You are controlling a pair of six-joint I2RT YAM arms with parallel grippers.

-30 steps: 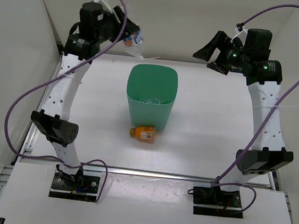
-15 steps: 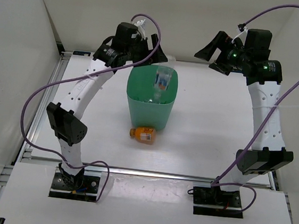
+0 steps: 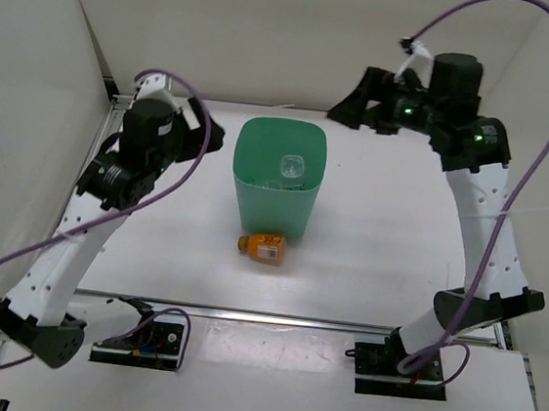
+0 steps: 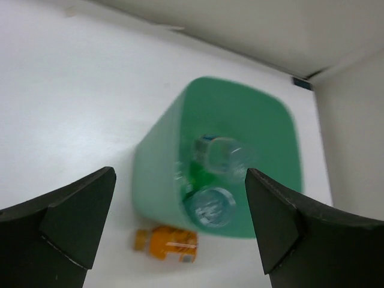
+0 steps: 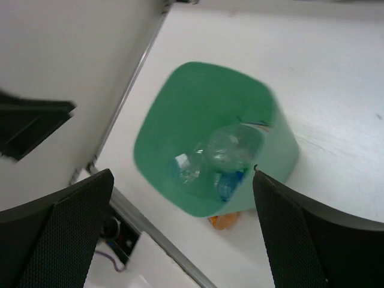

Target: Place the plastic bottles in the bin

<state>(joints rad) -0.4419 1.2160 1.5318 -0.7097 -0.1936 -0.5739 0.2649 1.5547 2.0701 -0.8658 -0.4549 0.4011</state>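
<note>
Since the earlier frames, our left gripper (image 4: pixel 180 174) has swung back to the left of the bin (image 3: pixel 274 210), jaws wide and empty. The bottle it carried now lies inside the bin among the clear bottles (image 3: pixel 290 168). Our right gripper (image 5: pixel 182 174), also wide open and empty, has leaned nearer the bin. The orange bottle (image 3: pixel 262 246) lies just in front of the bin. Both wrist views show a blue label (image 5: pixel 231 179) inside the bin.
</note>
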